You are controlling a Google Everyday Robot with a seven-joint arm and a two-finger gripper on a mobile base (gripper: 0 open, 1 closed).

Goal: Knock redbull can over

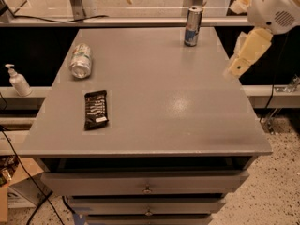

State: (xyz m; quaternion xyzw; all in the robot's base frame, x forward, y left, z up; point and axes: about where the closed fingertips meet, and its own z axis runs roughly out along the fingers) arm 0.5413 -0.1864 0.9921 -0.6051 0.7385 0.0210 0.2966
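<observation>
The redbull can [192, 26] stands upright near the far edge of the grey table [164, 107], right of the middle. It is slim, blue and silver, with a silver top. My gripper [236, 68] is cream-coloured and hangs from the white arm [274, 6] over the table's right edge. It is to the right of the can and nearer to me, apart from it and holding nothing.
A wider silver-green can [80, 60] lies on its side at the far left. A black snack bar [96, 108] lies flat at the left front. A soap dispenser [18, 81] stands on a shelf to the left. Drawers [147, 184] sit under the tabletop.
</observation>
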